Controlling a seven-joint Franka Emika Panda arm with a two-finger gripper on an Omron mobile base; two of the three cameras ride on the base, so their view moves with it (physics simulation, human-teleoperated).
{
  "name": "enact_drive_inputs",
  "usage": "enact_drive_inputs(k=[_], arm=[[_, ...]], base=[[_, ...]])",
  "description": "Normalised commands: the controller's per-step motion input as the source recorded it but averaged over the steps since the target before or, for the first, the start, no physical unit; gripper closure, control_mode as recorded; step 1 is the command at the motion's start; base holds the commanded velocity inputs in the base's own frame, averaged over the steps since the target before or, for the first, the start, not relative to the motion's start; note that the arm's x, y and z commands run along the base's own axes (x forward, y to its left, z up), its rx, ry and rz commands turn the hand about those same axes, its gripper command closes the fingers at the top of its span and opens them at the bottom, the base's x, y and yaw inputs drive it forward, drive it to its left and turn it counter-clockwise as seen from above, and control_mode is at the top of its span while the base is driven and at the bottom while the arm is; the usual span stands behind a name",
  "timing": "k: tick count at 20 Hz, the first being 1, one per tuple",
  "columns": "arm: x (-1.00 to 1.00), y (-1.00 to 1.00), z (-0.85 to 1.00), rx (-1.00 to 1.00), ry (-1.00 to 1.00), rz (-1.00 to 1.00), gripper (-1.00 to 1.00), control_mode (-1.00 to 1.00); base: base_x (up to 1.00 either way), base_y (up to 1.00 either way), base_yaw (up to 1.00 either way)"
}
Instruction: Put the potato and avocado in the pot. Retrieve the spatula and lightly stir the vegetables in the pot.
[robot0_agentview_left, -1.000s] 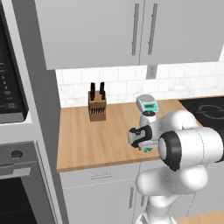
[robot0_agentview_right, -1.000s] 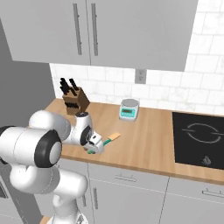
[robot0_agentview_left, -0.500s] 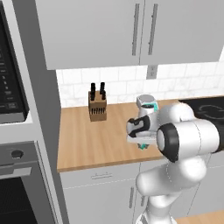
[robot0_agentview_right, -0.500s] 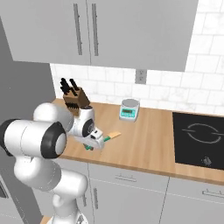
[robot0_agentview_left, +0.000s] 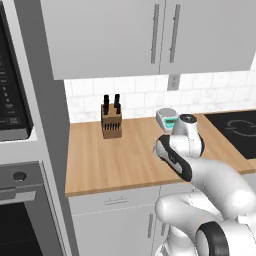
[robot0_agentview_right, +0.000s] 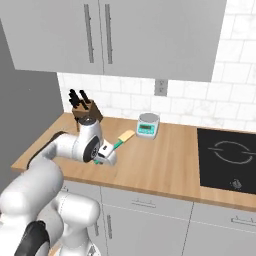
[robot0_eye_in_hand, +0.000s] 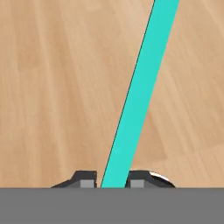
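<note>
**Desk:** What do you have on the counter, left to right?

**Me:** From the right base camera, I see the knife block (robot0_agentview_right: 85, 111) at the back left of the wooden counter (robot0_agentview_right: 165, 165), against the tiled wall. Just in front of it is my arm, folded low over the wood. The gripper (robot0_agentview_right: 98, 159) sits near the counter's front edge. Right of it is the small kitchen scale (robot0_agentview_right: 148, 125), and at the far right the black cooktop (robot0_agentview_right: 227, 160).

**Desk:** And the spatula?

**Me:** The spatula (robot0_agentview_right: 120, 140) slants up and away from the gripper toward the scale. Its teal handle is at my fingers, its pale tan blade is at the far end, just short of the scale.

**Desk:** How are the jaws?

**Me:** Narrow, and pinched on the handle. In the hand camera the teal handle (robot0_eye_in_hand: 140, 92) runs straight out from between the two dark fingertips (robot0_eye_in_hand: 84, 179), one pressing each side, with bare wood behind it.
</note>
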Motion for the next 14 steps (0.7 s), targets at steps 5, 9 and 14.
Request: enact_drive_inputs(k=[5,9,14], arm=[[-0.41,0.00,1.00,0.00,-0.06,-0.01,1.00,-1.00],[-0.64,0.00,1.00,0.00,0.02,-0.08,1.00,-1.00],[-0.77,-0.08,0.85,0.00,0.05,-0.11,1.00,-1.00]], base=[[0.00,0.00,0.00],[0.00,0.00,0.00],[0.00,0.00,0.00]])
